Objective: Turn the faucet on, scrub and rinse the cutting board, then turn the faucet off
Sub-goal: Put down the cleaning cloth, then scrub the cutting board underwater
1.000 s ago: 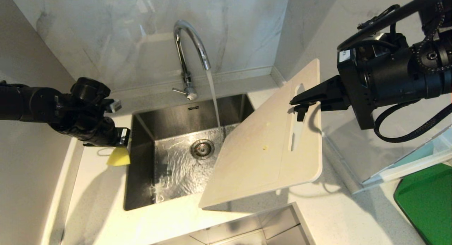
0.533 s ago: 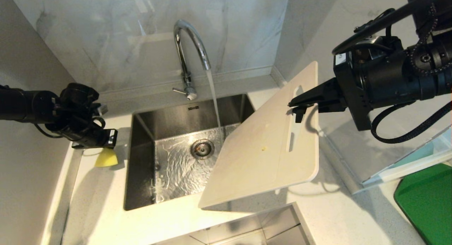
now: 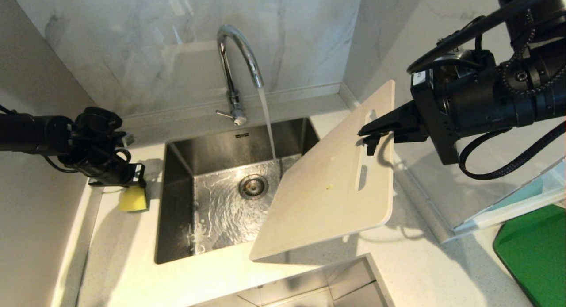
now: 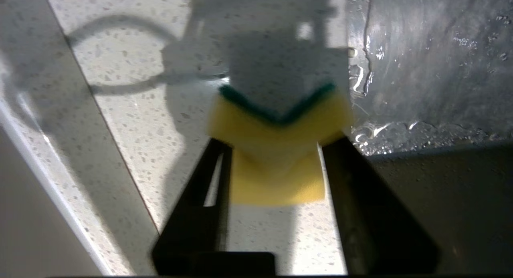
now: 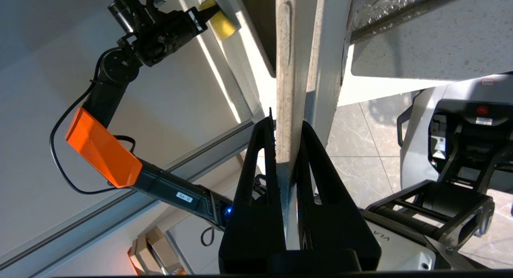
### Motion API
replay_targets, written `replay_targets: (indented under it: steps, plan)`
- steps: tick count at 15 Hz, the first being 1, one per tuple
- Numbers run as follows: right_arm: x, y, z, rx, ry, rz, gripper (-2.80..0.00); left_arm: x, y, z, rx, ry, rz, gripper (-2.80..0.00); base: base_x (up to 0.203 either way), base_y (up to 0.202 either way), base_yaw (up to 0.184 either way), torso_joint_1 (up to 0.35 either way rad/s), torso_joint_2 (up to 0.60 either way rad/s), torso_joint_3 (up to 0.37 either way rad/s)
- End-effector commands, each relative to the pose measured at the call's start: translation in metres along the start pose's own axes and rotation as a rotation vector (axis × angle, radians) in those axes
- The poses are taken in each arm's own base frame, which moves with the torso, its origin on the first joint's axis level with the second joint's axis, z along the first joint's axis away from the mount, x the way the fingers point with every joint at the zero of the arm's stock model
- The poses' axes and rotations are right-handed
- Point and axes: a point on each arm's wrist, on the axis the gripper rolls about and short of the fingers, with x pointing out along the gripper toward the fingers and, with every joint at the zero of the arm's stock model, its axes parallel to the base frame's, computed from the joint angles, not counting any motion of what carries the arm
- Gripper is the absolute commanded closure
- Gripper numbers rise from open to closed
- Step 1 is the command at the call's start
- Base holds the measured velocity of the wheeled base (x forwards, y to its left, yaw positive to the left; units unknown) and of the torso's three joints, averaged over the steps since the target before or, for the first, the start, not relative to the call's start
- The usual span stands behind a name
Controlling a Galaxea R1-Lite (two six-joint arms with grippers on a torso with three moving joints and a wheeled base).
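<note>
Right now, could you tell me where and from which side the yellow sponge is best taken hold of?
Probably across its two yellow foam sides, coming from above. The sponge lies on the counter left of the sink, and the left gripper already straddles it with its jaws apart. The foam should squash between the jaws, and the counter blocks any approach from below.

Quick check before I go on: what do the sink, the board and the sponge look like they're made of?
Sink: brushed stainless steel by its grey sheen and reflections. Board: probably matte cream plastic, with a thin rigid edge. Sponge: soft yellow foam with a dark green scouring layer.
</note>
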Motion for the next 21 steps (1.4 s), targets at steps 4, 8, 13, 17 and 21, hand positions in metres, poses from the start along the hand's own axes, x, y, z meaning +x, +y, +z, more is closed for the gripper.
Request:
replay_targets:
  steps: [4,8,13,17,21]
  plan:
    - [0.004,-0.001,0.002,0.007,0.008,-0.002,0.0,0.006,0.007,0.0,-0.013,0.008,0.011,-2.8,0.0,0.0,0.0,0.0,0.0,0.0]
    - [0.004,-0.001,0.002,0.007,0.008,-0.002,0.0,0.002,0.007,0.003,-0.011,-0.002,0.01,-2.8,0.0,0.0,0.0,0.0,0.0,0.0]
    - [0.005,0.001,0.002,0.001,0.012,0.007,0.0,-0.025,-0.018,0.018,0.033,-0.02,-0.033,-2.8,0.0,0.0,0.0,0.0,0.0,0.0]
    - [0.005,0.003,0.004,-0.008,0.01,0.017,0.0,-0.059,-0.056,0.02,0.117,-0.037,-0.117,-2.8,0.0,0.0,0.0,0.0,0.0,0.0]
    - [0.002,0.006,0.004,-0.011,0.001,0.026,0.0,-0.08,-0.074,0.016,0.152,-0.041,-0.154,0.0,0.0,0.0,0.0,0.0,0.0,0.0]
